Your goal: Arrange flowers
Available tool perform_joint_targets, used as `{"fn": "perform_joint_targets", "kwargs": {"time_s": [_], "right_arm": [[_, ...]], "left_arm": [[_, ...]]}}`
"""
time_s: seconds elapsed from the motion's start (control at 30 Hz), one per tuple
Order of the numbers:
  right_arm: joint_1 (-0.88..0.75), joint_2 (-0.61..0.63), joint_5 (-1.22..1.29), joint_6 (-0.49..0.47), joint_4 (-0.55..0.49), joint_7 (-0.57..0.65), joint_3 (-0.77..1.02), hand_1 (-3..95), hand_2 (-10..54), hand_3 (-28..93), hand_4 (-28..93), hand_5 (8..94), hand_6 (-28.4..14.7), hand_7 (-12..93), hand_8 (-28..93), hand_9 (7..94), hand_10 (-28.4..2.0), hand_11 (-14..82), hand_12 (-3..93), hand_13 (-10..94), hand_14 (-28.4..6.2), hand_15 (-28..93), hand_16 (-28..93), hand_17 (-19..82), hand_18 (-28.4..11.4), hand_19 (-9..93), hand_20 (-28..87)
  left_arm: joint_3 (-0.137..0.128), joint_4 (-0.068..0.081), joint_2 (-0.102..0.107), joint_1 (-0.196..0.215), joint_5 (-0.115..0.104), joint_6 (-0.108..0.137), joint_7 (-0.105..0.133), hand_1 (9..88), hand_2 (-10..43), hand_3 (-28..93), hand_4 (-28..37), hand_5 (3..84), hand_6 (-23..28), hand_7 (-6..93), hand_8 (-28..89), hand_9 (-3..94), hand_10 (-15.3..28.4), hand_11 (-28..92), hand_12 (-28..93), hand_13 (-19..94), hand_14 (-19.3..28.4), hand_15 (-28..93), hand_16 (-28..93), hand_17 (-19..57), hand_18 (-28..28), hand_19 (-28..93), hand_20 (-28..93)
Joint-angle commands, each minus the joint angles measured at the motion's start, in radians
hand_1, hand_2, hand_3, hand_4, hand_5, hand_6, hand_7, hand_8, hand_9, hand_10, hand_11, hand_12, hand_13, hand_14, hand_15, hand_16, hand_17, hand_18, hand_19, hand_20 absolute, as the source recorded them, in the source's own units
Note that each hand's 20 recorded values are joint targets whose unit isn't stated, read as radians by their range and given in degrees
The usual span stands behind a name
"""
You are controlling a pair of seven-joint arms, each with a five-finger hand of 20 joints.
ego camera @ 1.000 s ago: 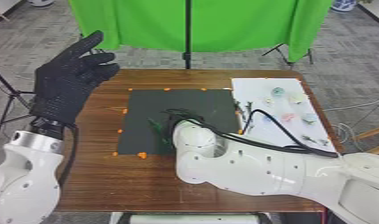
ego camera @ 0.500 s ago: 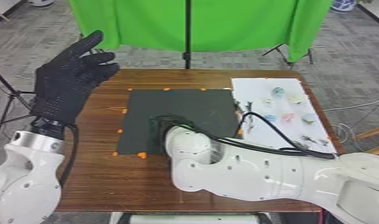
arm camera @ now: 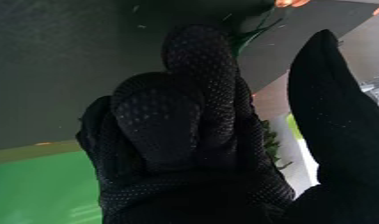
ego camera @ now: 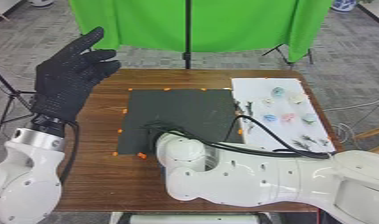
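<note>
Where the right arm [ego camera: 256, 172] came in over the near part of the table [ego camera: 105, 190], its black cable [ego camera: 288, 153] looped above the white casing. The right hand [ego camera: 156, 131] was low over the near half of the dark mat [ego camera: 181, 105]. In the right wrist view, a green sprig [arm camera: 246, 41] showed just beside the glove, over the mat, and another patch of leaves [arm camera: 272, 142] showed past the glove's edge. I could not tell whether the hand had closed on the sprig.

The left hand [ego camera: 68, 80] hung raised off to the left, loosely spread, with one finger pointing up and away and the others slightly bent.

On the white sheet [ego camera: 256, 87], right of the mat, dark sprigs [ego camera: 310, 140] lay nearest. Beyond them came the blue flower [ego camera: 270, 118] and the pink flower [ego camera: 288, 117], side by side, then the cream flower [ego camera: 297, 99], then the teal flower [ego camera: 277, 92]. Orange tabs [ego camera: 167, 89] dotted the mat's border. Past the table hung a green curtain [ego camera: 137, 25] with a dark pole [ego camera: 187, 40] before it.
</note>
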Motion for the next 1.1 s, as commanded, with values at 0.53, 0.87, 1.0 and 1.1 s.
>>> {"fn": "perform_joint_targets", "kwargs": {"time_s": [0.53, 0.87, 1.0, 1.1], "right_arm": [[-0.146, 0.307, -0.228, 0.056, -0.254, 0.005, 0.193, 34.1, -2.7, 70, -22, 76.7, -5.0, 17, -11, 86.4, -14.4, 41.2, 20.4, 84, -9.9, 65, 19, 54, -21.9, 93, 42], [-0.579, 0.478, -0.336, 0.123, -0.389, 0.058, 0.686, 34.0, -3.0, 70, -22, 65.2, -7.6, 12, -11, 79.8, -17.7, 27.6, 16.5, 78, -13.5, 55, 14, 48, -22.2, 93, 8], [-0.741, 0.489, -0.38, 0.145, -0.42, 0.108, 0.851, 33.9, -3.1, 70, -22, 62.6, -8.3, 11, -10, 78.9, -18.3, 26.9, 16.1, 78, -14.1, 54, 13, 48, -22.1, 93, 6], [-0.841, 0.486, -0.41, 0.152, -0.428, 0.14, 0.952, 33.9, -3.3, 70, -22, 59.8, -8.5, 11, -10, 78.1, -18.9, 26.4, 15.9, 78, -14.3, 53, 13, 48, -22.0, 93, 4]], "left_arm": [[-0.197, -0.074, -0.078, 0.323, -0.003, 0.071, 0.007, 22.8, 7.2, 79, -22.6, 35.8, 8.3, 14.9, -10, 35.3, 22.0, 34, 12, 26, 28.4, 62, -12, -5.6, 24.9, 61, 25], [-0.243, -0.106, -0.111, 0.433, -0.012, 0.109, 0.056, 22.8, 7.2, 80, -22.6, 35.8, 8.3, 14.7, -10, 35.3, 21.9, 34, 12, 26, 28.4, 62, -12, -5.5, 24.8, 61, 25], [-0.242, -0.106, -0.116, 0.432, -0.012, 0.107, 0.052, 22.8, 7.2, 79, -22.6, 35.8, 8.3, 14.7, -10, 35.2, 21.8, 34, 12, 27, 28.4, 62, -12, -5.5, 24.9, 61, 25], [-0.238, -0.107, -0.121, 0.434, -0.011, 0.108, 0.05, 22.8, 7.2, 79, -22.6, 35.8, 8.3, 14.8, -10, 35.2, 21.8, 34, 12, 26, 28.4, 62, -12, -5.5, 24.9, 61, 25]]}}
